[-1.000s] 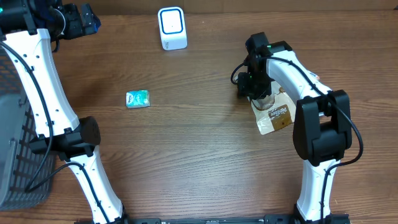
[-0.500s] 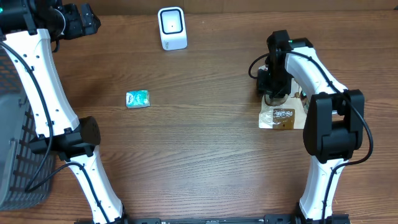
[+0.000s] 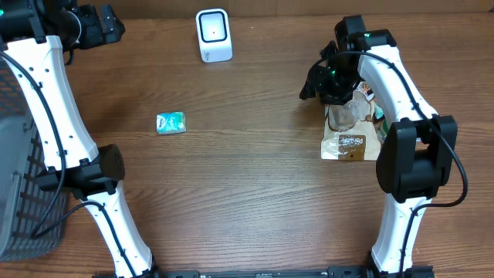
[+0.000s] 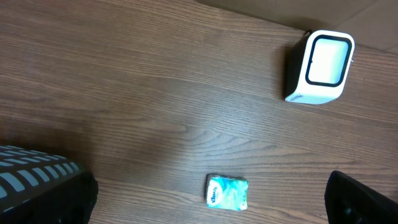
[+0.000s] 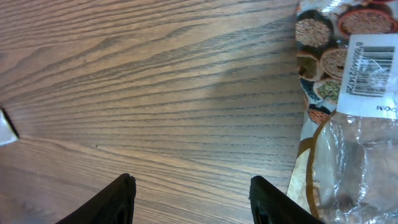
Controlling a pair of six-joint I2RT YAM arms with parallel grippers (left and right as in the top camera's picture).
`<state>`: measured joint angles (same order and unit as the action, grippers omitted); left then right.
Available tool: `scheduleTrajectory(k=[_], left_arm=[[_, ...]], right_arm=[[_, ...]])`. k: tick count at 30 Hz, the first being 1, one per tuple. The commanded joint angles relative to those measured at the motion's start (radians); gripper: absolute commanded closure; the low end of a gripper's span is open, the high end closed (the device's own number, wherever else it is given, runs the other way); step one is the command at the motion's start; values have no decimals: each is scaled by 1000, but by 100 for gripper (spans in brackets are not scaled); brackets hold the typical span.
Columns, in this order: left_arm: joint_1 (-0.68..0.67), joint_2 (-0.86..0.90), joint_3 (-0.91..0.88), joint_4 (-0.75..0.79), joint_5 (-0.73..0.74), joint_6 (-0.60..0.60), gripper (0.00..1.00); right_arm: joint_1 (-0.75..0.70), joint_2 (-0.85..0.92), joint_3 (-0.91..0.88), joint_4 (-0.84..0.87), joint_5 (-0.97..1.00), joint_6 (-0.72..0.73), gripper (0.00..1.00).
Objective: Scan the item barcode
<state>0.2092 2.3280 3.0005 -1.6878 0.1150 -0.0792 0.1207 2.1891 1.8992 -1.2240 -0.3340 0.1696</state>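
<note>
Wood-grain worktop [image 3: 255,185] carries everything, and by my reading the scan is already done: the snack bag [image 3: 351,140] lies flat near the right side, well apart from the white scanner [image 3: 214,35] standing at the far edge. The bag's white barcode label [image 5: 371,73] faces up, and what is left for the bag seems to be only drawing the hand away. A small teal packet [image 3: 170,123] lies left of centre with neither arm near it; the bag looks like the item in hand, since only it has an arm over it. The right hand [image 5: 196,199] hovers low by the bag's far end, fingers spread with bare wood between them and the bag just beside one finger, pinching nothing. Its arm reaches from the near edge and bends over the bag. The left hand [image 3: 108,25] is spread wide and empty, raised at the far left corner
</note>
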Motion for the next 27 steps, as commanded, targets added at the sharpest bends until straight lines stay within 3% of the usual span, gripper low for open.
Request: scheduleTrajectory(k=[1, 4, 8, 11, 12, 14, 15, 20, 21, 27], left_arm=[[-7, -33, 17, -1, -6, -14, 1], [-9, -33, 17, -1, 6, -14, 0], [-9, -33, 17, -2, 204, -41, 1], [-9, -33, 16, -2, 245, -33, 0], [-15, -32, 5, -2, 270, -29, 18], [-29, -31, -18, -2, 276, -29, 80], [-43, -30, -43, -2, 264, -29, 96], [-133, -26, -280, -1, 13, -31, 96], [-155, -26, -403, 14, -103, -87, 96], [-150, -26, -710, 141, -165, -187, 95]], right_arm=[[4, -29, 5, -2, -15, -23, 42], [4, -29, 5, 4, -16, -22, 38], [5, -29, 5, 14, -27, -21, 36], [5, -29, 5, 18, -27, -21, 35], [5, -29, 5, 21, -27, -21, 34], [5, -29, 5, 26, -27, -21, 34], [5, -29, 5, 29, -27, -21, 33], [14, -29, 5, 33, -27, -21, 32], [15, -29, 5, 34, -27, -21, 31], [16, -29, 5, 33, -27, -21, 30]])
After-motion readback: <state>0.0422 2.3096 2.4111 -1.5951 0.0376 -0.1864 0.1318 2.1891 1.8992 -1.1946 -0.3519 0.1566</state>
